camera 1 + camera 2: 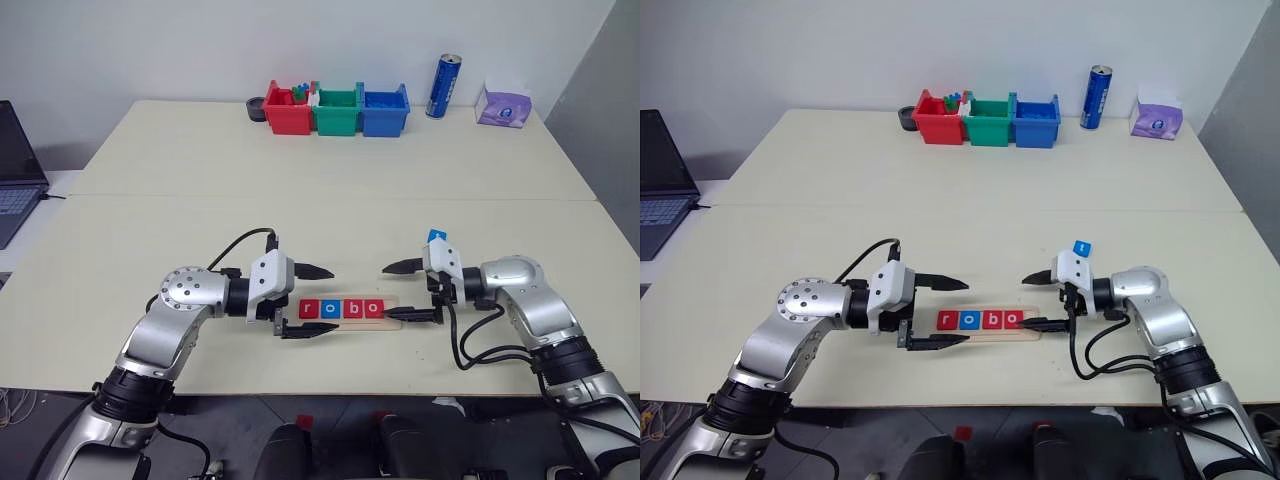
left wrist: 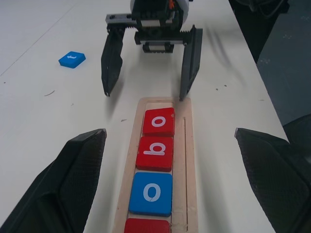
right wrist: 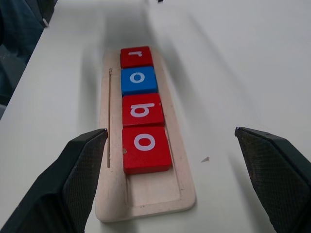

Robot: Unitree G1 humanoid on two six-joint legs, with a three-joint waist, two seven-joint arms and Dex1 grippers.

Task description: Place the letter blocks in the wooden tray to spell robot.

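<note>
tray: the wooden tray (image 1: 390,322) is holding r, o, b, o; its right end slot is lying bare.
t block: the blue t block (image 2: 72,59) is lying on the desk (image 1: 320,220) beyond the right hand (image 1: 404,292).
hands: both the right hand and the left hand (image 1: 312,300) are standing released, grasping nothing.
risk: a careless reach is likely knocking the last o (image 3: 146,148) askew.

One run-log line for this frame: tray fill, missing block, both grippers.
wooden tray: r, o, b, o seated, end slot free | blue t block: on table beside right gripper | left gripper: open | right gripper: open, empty

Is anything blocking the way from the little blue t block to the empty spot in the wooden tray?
The open right gripper blocks it. The blue t block lies on the table beyond the right gripper; the pale wooden tray has its end space free.
</note>
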